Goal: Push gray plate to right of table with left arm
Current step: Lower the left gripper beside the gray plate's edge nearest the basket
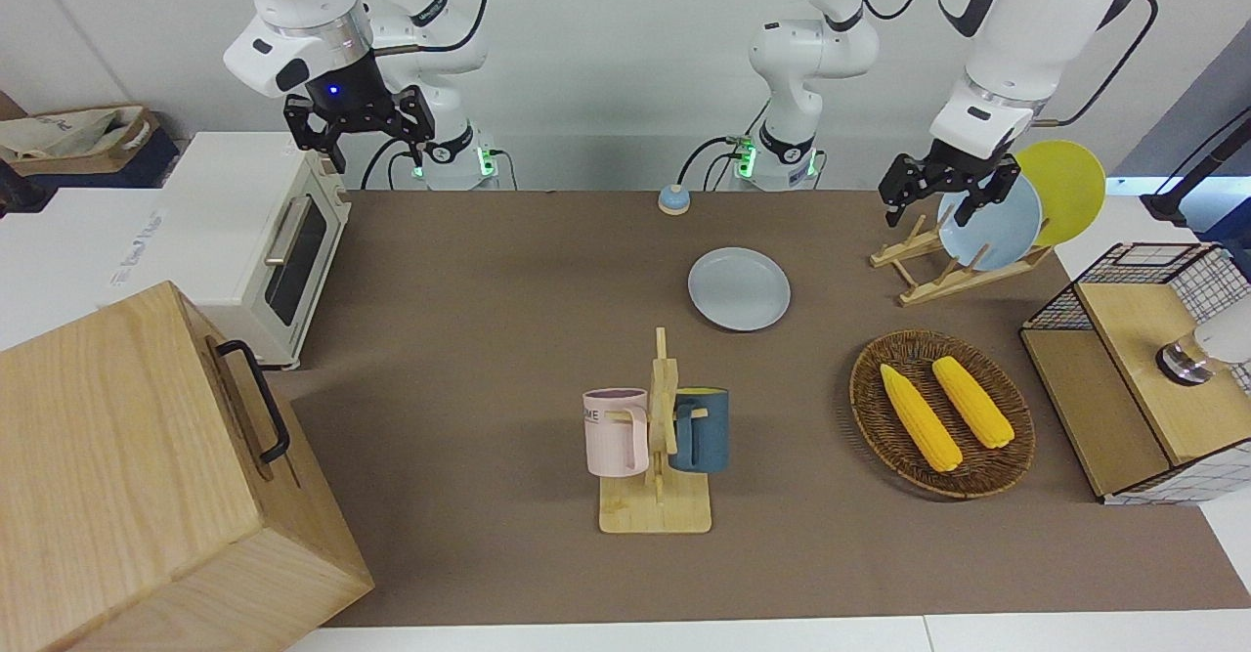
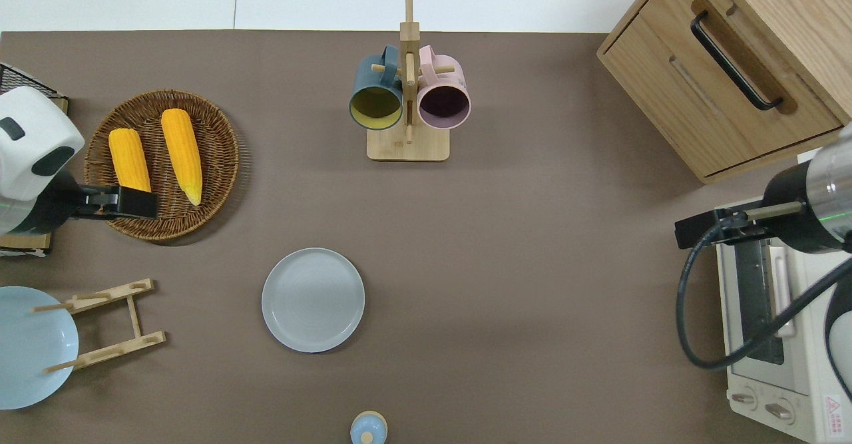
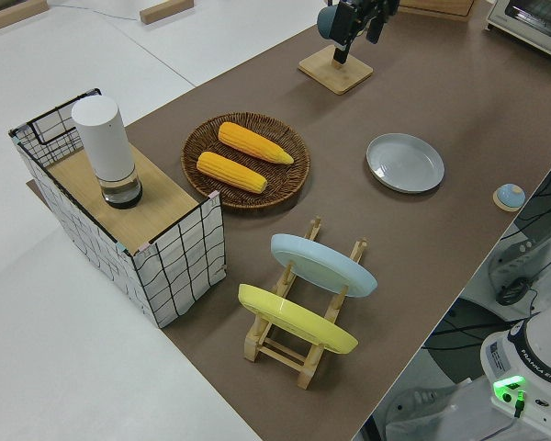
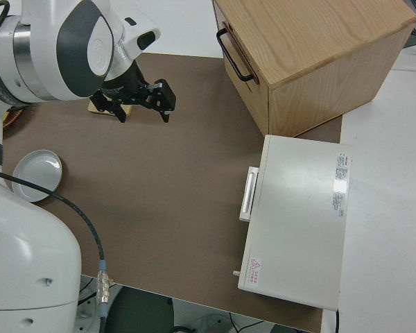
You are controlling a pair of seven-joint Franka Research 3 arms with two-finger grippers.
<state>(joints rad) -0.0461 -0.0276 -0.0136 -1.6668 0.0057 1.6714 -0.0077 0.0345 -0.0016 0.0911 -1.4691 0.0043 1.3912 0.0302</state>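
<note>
The gray plate [image 1: 739, 288] lies flat on the brown table [image 1: 489, 271], about mid-length and nearer the robots than the mug rack; it also shows in the overhead view [image 2: 313, 299], the left side view [image 3: 405, 163] and the right side view [image 4: 37, 175]. My left gripper [image 1: 938, 210] is open and empty, up in the air. In the overhead view it [image 2: 150, 204] hangs over the robot-side edge of the wicker basket, well apart from the plate. The right arm is parked, its gripper [image 1: 376, 149] open.
A mug rack [image 2: 407, 104] with a blue and a pink mug stands farther out. A wicker basket [image 2: 219, 164] holds two corn cobs. A dish rack [image 1: 943, 276] holds a light-blue and a yellow plate. A toaster oven [image 1: 264, 241], a wooden cabinet [image 1: 147, 476] and a small blue bell [image 1: 673, 199] are also there.
</note>
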